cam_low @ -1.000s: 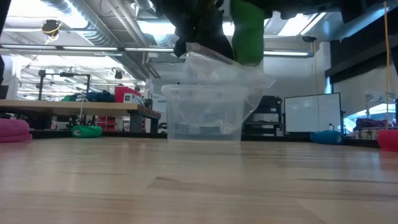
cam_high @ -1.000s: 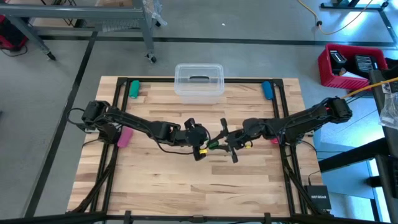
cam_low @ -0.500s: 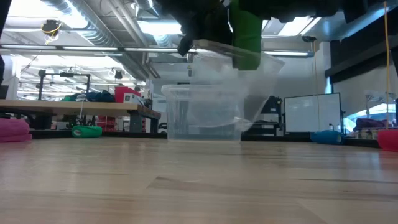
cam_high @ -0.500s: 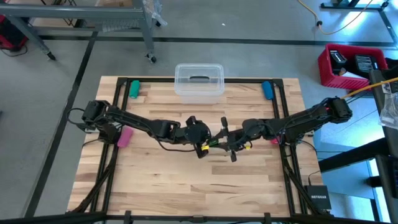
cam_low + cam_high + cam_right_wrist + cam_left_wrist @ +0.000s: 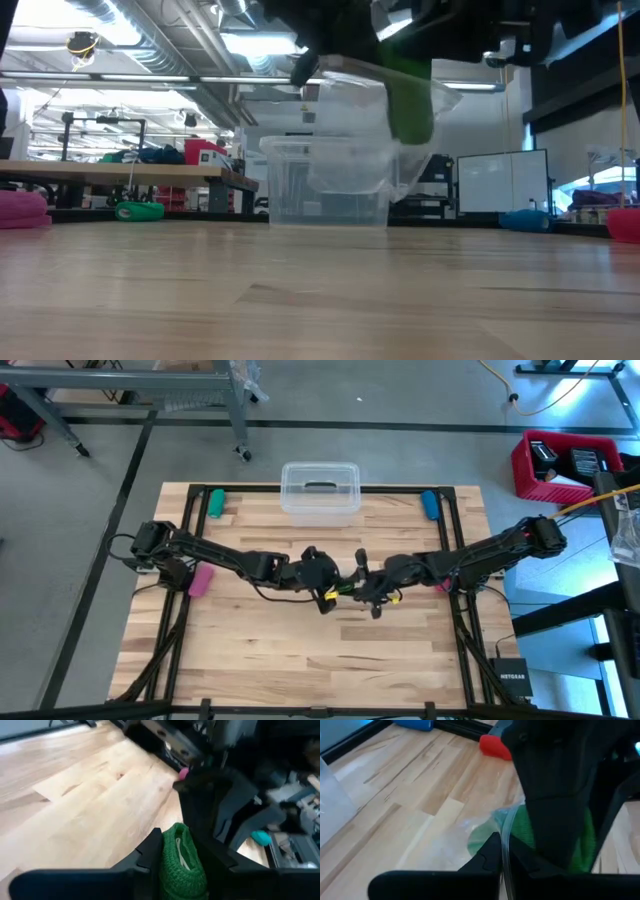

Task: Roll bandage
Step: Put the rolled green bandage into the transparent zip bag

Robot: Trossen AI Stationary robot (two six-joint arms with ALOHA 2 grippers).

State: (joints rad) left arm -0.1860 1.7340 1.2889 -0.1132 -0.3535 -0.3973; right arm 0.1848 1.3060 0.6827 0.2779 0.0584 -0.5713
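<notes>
Both grippers meet above the table's middle. My right gripper [image 5: 181,854] holds the bright green bandage [image 5: 182,866], which is wound into a thick roll [image 5: 409,104]. My left gripper [image 5: 501,842] is shut on a small clear plastic bag [image 5: 350,150] that hangs beside the roll. Part of the green roll [image 5: 484,838] shows through the bag's clear wall. In the high view the green [image 5: 345,590] shows only as a speck between the left gripper [image 5: 328,596] and the right gripper [image 5: 366,594]. My left gripper pinches the bag's upper edge [image 5: 506,826] between its two fingers, slanting down from the table's left. The bag hangs slack below, clear of the table. My right gripper pinches the bandage roll's two sides [image 5: 170,851] between its fingers, slanting down from the table's right. The roll is lifted clear and tilted.
A clear plastic box [image 5: 320,490] stands at the far edge. Small rolls lie around the table: green [image 5: 215,503] far left, blue [image 5: 429,505] far right, pink [image 5: 200,580] at the left, red [image 5: 441,587] at the right. The table's near half [image 5: 320,660] is bare wood.
My right gripper has rolled its wrist and tipped. The green roll has come lower and now stands tilted against the bag. The bag's hanging part has swung and bunched up a little. My left gripper has kept its hold.
</notes>
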